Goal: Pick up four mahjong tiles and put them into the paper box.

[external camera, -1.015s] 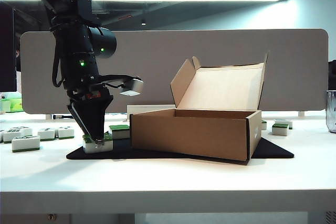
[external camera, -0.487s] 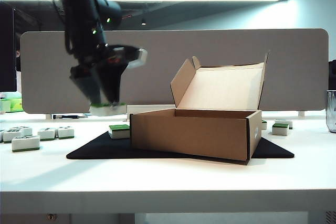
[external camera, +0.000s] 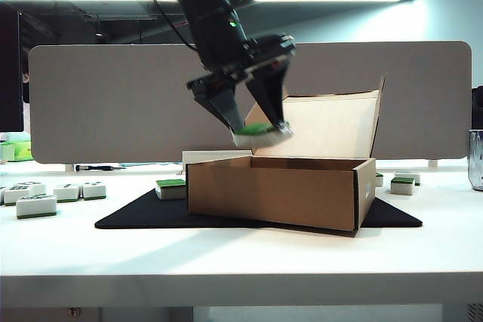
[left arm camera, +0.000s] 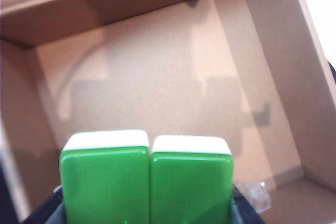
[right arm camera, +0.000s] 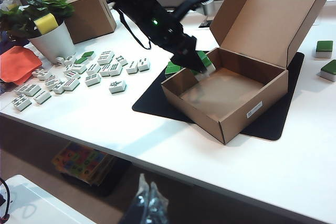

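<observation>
My left gripper (external camera: 259,127) hangs above the open paper box (external camera: 272,190), near its left wall, shut on two mahjong tiles (external camera: 261,133). In the left wrist view the pair sits side by side, green backs up (left arm camera: 105,182) (left arm camera: 191,182), over the bare box floor (left arm camera: 157,87). Another green-backed tile (external camera: 171,188) lies on the black mat (external camera: 128,216) left of the box. My right gripper (right arm camera: 148,195) hovers off the table's front edge, its fingers together and holding nothing.
Several loose tiles (external camera: 38,203) lie at the far left of the table, and two more (external camera: 402,184) sit right of the box. A potted plant (right arm camera: 50,35) and a small carton (right arm camera: 94,17) stand behind the loose tiles. The box lid (external camera: 324,126) stands upright at the back.
My left gripper has lifted the two tiles off the mat and swung up and to the right, from beside the box to above its opening. The right arm has kept still.
</observation>
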Robot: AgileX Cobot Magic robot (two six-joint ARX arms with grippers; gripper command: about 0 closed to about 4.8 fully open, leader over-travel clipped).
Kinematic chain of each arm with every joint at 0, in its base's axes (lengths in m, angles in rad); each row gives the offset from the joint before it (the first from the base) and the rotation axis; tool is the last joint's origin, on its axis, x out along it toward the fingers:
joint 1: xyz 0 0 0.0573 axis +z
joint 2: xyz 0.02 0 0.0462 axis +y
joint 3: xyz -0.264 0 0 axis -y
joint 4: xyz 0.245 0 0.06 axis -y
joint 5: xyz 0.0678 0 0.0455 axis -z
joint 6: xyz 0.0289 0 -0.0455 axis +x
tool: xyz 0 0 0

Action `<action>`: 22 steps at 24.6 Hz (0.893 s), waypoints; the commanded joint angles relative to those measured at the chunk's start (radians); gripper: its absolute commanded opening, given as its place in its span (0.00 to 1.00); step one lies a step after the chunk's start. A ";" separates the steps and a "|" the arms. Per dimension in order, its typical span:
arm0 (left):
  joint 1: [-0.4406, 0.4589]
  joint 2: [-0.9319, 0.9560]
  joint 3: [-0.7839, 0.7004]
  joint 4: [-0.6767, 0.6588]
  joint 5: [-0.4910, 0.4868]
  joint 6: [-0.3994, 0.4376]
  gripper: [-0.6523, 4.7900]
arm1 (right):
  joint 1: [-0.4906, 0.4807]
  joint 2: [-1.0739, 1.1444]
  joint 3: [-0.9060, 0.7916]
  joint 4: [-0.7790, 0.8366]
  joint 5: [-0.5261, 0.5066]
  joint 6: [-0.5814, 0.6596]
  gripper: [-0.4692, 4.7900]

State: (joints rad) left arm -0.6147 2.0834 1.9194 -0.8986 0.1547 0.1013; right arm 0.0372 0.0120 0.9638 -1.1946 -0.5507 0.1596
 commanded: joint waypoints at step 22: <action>-0.003 0.151 0.003 0.010 -0.027 -0.146 0.76 | 0.000 -0.012 0.003 0.010 -0.001 -0.009 0.09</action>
State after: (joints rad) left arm -0.6174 2.2341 1.9175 -0.8936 0.1242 -0.0429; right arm 0.0372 0.0120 0.9638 -1.1946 -0.5503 0.1558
